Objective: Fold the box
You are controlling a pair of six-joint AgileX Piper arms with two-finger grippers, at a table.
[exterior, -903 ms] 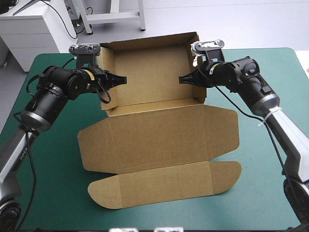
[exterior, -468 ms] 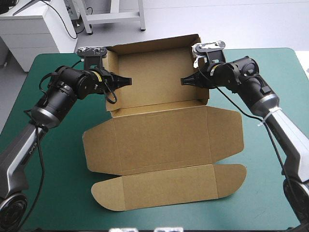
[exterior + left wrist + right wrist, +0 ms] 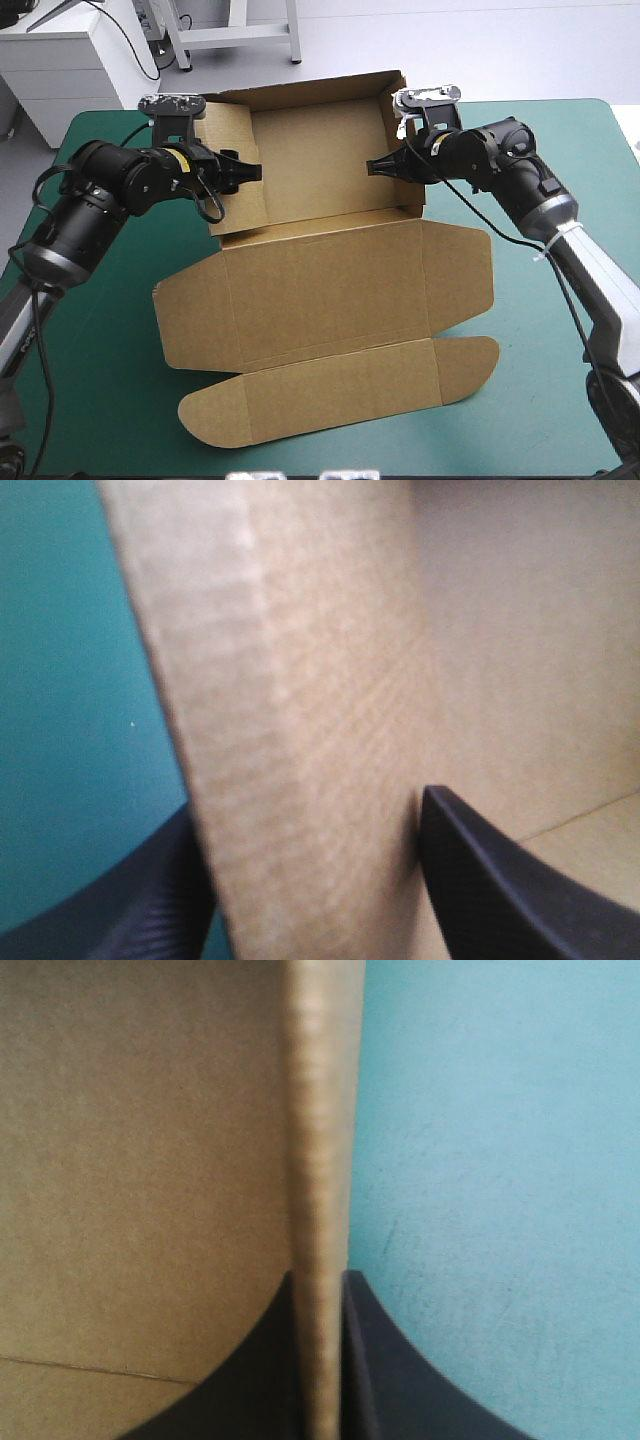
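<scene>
The brown box [image 3: 330, 290] lies on the teal-green cover with its far half raised into walls and its near panels and lid flap flat. My left gripper [image 3: 248, 168] sits at the raised left wall [image 3: 232, 125], whose inner layer slopes into the box. In the left wrist view the thick wall [image 3: 300, 730] fills the gap between the black fingers [image 3: 480, 870], and the left gripper [image 3: 305, 820] is open around it. My right gripper [image 3: 378, 166] pinches the upright right wall [image 3: 398, 195]. Close up, the right gripper [image 3: 320, 1280] is shut on the wall's thin edge [image 3: 320, 1110].
Bare teal-green cover [image 3: 100, 300] surrounds the box on the left, right and near sides. The rounded lid flap [image 3: 340, 385] reaches toward the table's near edge. The back wall [image 3: 320, 140] stands near the far edge.
The box slid a little right, then back left with both grippers. The left arm drew back to the left, and the left wall's inner layer now spreads further into the box.
</scene>
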